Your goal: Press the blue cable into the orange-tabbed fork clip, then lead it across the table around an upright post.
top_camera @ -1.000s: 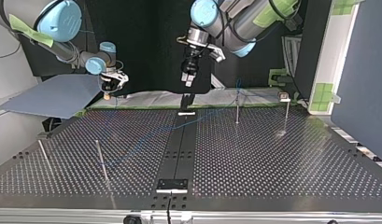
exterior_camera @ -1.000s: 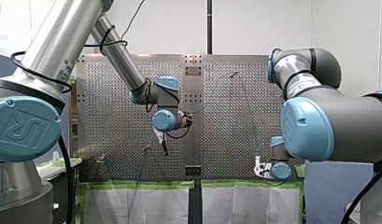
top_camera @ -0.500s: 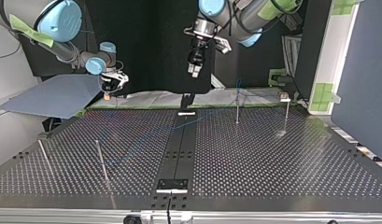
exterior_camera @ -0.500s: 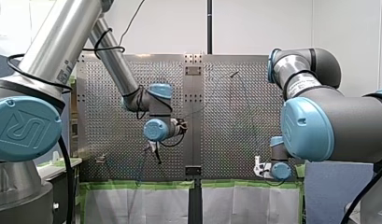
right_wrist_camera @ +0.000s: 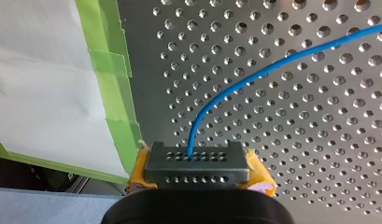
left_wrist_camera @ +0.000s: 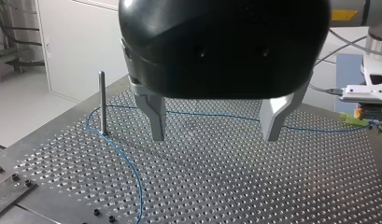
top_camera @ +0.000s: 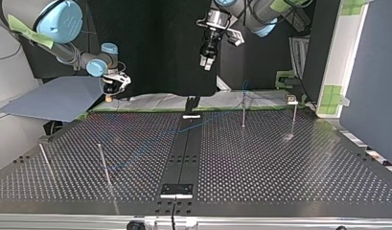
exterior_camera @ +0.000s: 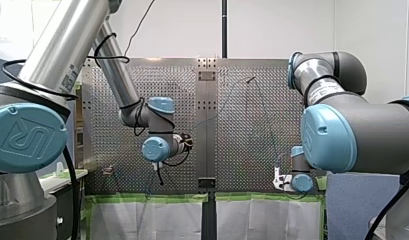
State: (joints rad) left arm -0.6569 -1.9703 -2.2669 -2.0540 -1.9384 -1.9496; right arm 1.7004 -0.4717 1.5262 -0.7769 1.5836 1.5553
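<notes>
Left end effector: released, metal fingers wide apart with nothing between them. It hangs well above the counter, which I judge keeps it clear of post and cable until a fresh grip is chosen.
Right end effector: clenched on the cable, yellow pads either side, low at the counter's taped edge. Holding that end likely anchors the line so the rest can be led.
Cable: lies loose on the counter, bends round the foot of a post, then runs on toward the right end effector.
Clip: I cannot make it out from where I stand, so I cannot say whether the cable is seated in it.
Counter: perforated metal with a dark strip down its middle. More posts stand well apart on it.
Room: green tape and white sheeting along the counter's edge, pale walls behind.
</notes>
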